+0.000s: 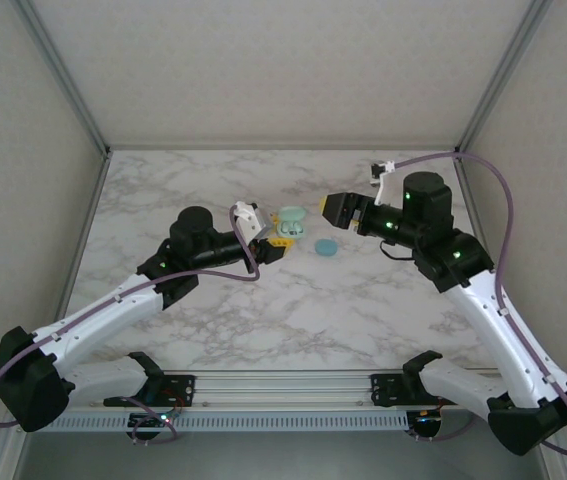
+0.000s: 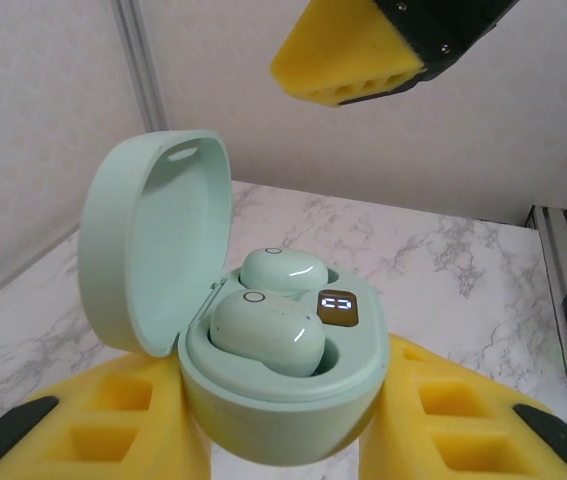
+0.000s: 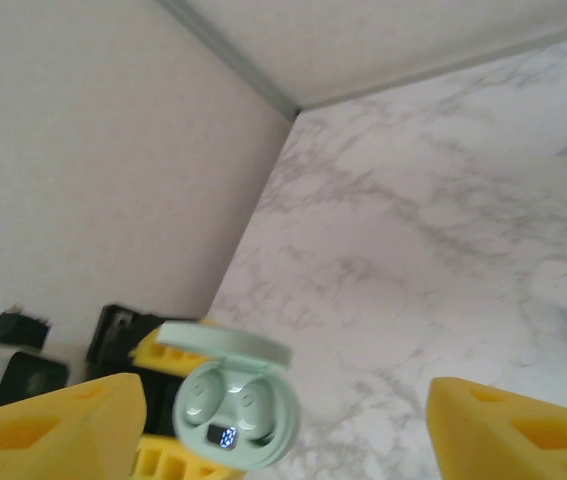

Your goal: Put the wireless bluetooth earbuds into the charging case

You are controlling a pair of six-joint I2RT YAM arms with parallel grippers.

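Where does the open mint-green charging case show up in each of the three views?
Top external: the charging case is near mid-table, at the tip of the left gripper.
Left wrist: bottom centre, lid swung open to the left.
Right wrist: bottom left, lid raised behind it.
Shared landmark: the yellow fingers clamping its base.

Smooth, glossy mint plastic charging case [image 2: 283,405] and earbuds [image 2: 266,333]; smooth marble-look table [image 2: 443,260].

Lab test cell: blank walls [image 1: 263,70], marble-look tabletop [image 1: 293,310]
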